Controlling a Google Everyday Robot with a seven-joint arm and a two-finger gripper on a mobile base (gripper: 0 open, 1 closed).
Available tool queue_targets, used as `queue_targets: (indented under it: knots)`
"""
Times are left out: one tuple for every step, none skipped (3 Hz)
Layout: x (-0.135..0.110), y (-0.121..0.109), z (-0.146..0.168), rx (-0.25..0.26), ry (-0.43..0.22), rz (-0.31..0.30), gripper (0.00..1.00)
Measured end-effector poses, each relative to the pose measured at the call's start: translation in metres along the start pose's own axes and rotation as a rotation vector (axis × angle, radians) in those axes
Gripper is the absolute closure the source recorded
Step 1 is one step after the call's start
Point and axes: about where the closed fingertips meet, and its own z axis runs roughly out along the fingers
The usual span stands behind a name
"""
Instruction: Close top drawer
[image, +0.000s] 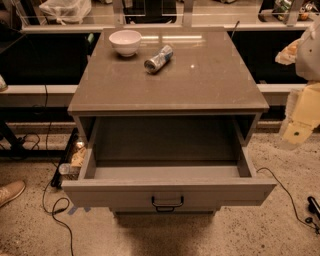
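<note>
At the right edge of the view, the gripper (298, 131) is hanging in the air beside the cabinet (82, 125), higher than the countertop. It is touching nothing. Only a cream-coloured block of it is showing, so I cannot tell whether it is spread or pressed together.

Left of the gripper and well below it, the top drawer (167, 192) is standing fully pulled out. Its front panel is reaching toward the camera, and its right front corner is sitting near the gripper but clearly apart from it. The drawer's deep box is showing a bare grey bottom. The small dark handle (167, 202) is sitting in the middle of the front panel, well to the left of the gripper and below it.

Farther back and to the left of the gripper, a white bowl (125, 42) is standing upright on the countertop near its far left corner. A crumpled can (158, 58) is lying on its side just beside the bowl, on the side nearer the gripper.

Below the gripper, a thin black cable (285, 187) is trailing across the speckled floor (250, 230). Far to the left of the gripper, beyond the drawer, more cables (55, 207) are looping on the floor, and the toe of a tan shoe (10, 192) is poking in at the left edge.
</note>
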Motion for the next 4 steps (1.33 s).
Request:
queue_targets:
  knots:
    - [0.000, 0.000, 0.000, 0.000, 0.000, 0.000, 0.00]
    - [0.010, 0.006, 0.026, -0.028, -0.030, 0.092, 0.00]
    - [0.026, 0.019, 0.066, -0.083, -0.074, 0.231, 0.00]
    - [0.043, 0.034, 0.106, -0.126, -0.086, 0.403, 0.00]
